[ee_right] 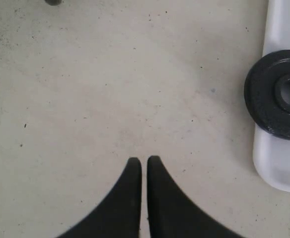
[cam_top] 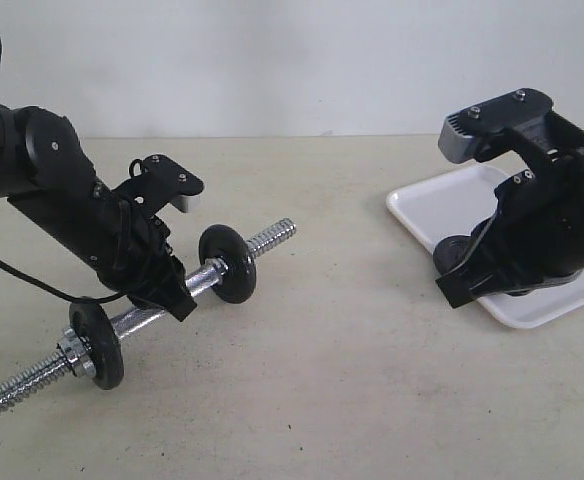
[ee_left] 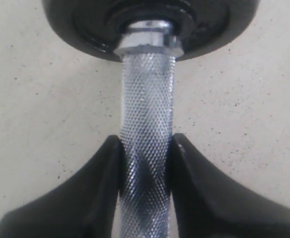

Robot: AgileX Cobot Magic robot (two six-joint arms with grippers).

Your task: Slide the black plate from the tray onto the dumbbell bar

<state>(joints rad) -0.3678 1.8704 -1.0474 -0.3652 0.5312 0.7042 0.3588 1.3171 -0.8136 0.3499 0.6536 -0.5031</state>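
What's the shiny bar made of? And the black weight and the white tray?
The bar looks like chromed steel: it gleams silver, with a crisscross grip pattern. The black weight is probably painted iron: thick, slightly glossy. The tray is likely plastic: smooth, plain white.

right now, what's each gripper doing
left gripper: closed on the bar
right gripper: closed, empty; the plate lies on the tray

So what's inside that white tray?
One black plate with a centre hole lies flat in the tray, overlapping its rim. The right arm covers part of the tray in the exterior view, so anything beneath it is hidden.
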